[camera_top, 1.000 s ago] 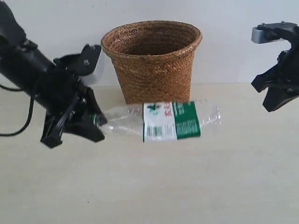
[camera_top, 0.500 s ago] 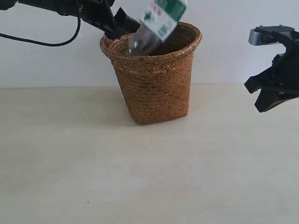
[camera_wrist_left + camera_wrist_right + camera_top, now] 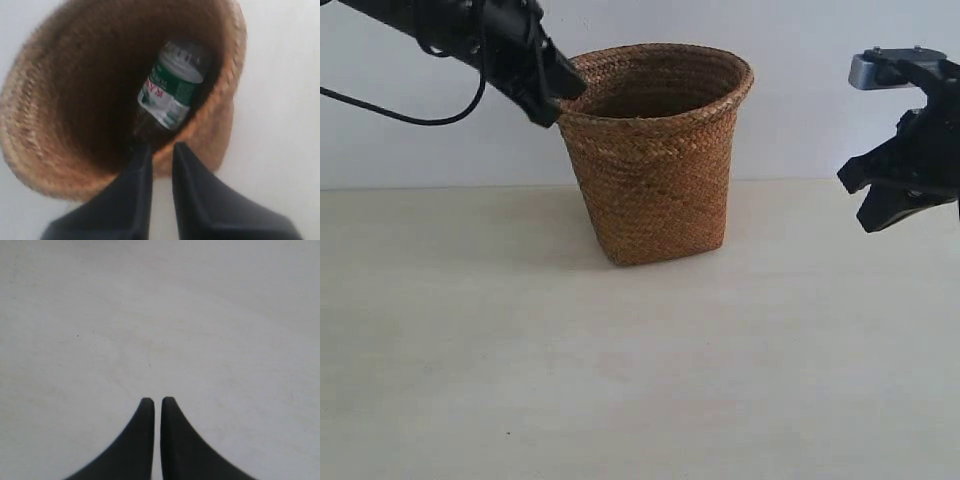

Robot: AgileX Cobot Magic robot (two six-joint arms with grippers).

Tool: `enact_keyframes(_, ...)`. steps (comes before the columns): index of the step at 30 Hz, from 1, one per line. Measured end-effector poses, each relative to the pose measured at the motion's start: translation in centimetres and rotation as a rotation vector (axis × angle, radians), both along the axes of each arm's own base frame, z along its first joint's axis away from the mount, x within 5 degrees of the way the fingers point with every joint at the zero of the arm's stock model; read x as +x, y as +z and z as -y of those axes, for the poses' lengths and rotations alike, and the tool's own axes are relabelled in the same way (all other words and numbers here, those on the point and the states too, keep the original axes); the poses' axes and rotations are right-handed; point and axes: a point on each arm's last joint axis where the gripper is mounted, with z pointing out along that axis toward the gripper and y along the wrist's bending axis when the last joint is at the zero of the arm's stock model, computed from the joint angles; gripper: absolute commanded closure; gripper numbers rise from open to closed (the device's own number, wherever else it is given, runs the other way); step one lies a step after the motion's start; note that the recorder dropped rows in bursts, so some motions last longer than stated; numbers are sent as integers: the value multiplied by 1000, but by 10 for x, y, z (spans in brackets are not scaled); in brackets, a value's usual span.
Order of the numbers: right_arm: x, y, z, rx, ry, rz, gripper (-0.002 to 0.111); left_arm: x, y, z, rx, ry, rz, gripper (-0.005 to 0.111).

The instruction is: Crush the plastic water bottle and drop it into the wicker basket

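Exterior view: the plastic water bottle can't be seen at all, since the wall of the wicker basket [image 3: 650, 150] hides it. The left arm is cut off at the frame's top-left edge and the right arm at the right edge. The left wrist view is blurred, and the bottle's cap end is lost in the dark of the basket.

The plastic water bottle [image 3: 170, 95] lies inside the basket, just beyond the left gripper [image 3: 159, 147] fingertips and below them, leaning on the inner wall. The left gripper [image 3: 552, 90] hangs at the basket's braided rim [image 3: 30, 135], its fingers a narrow gap apart with nothing between them. The right gripper [image 3: 880, 195] hangs well apart from the basket, above the bare pale table [image 3: 150, 315]. In the right wrist view its fingers [image 3: 147, 412] are together with only a thin slit between them, holding nothing.

Half a second ago the left gripper held the bottle tilted over the rim; now the bottle is released and down in the basket. The right gripper has barely shifted.

The label is green and white, with red marks on the white part and pale print on the green band; none of it is readable.
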Motion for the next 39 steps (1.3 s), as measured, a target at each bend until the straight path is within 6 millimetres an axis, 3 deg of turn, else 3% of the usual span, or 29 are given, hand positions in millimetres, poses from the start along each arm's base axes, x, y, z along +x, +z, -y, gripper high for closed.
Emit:
enact_keyframes(6, 2, 2, 9, -106, -18, 15, 108, -13, -11, -15, 168, 65, -187, 102)
enact_keyframes(12, -1, 5, 22, -237, -72, -45, 108, -25, -14, -26, 218, 193, -359, 102)
enact_keyframes(20, -13, 6, 26, -257, -124, -74, 108, -38, -18, -42, 258, 424, -498, 102)
enact_keyframes(29, -56, 19, 32, -250, -160, 84, 108, -84, -16, -60, 201, 488, -492, 102)
enact_keyframes(39, -127, 34, 37, -164, -247, 347, 108, -161, -19, -85, 50, 509, -398, 102)
